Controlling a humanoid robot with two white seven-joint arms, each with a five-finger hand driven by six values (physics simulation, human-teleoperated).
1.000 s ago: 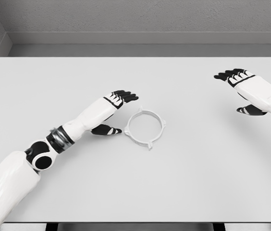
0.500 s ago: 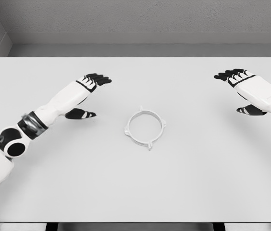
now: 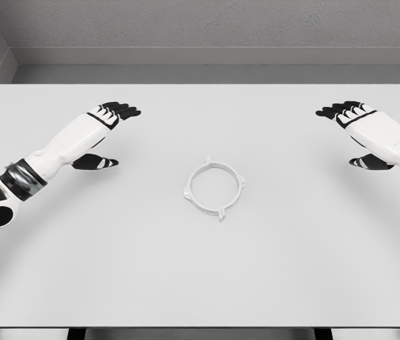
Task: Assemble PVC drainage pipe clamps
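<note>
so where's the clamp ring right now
In the head view the white clamp ring lies flat near the middle of the table, between the open left hand and open right hand, touching neither.

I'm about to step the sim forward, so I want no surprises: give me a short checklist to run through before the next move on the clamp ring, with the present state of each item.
1. White clamp ring lies flat on the table, near the middle: ok.
2. Ring free of both hands, nothing touching it: ok.
3. Left hand open, holding nothing, off to the ring's left: ok.
4. Right hand open, holding nothing, far right of the ring: ok.
5. A second clamp part or a pipe to mate with the ring in view: not ok, none shows.
6. Ring complete, with its small tabs around the rim undamaged: cannot tell at this size.
</note>
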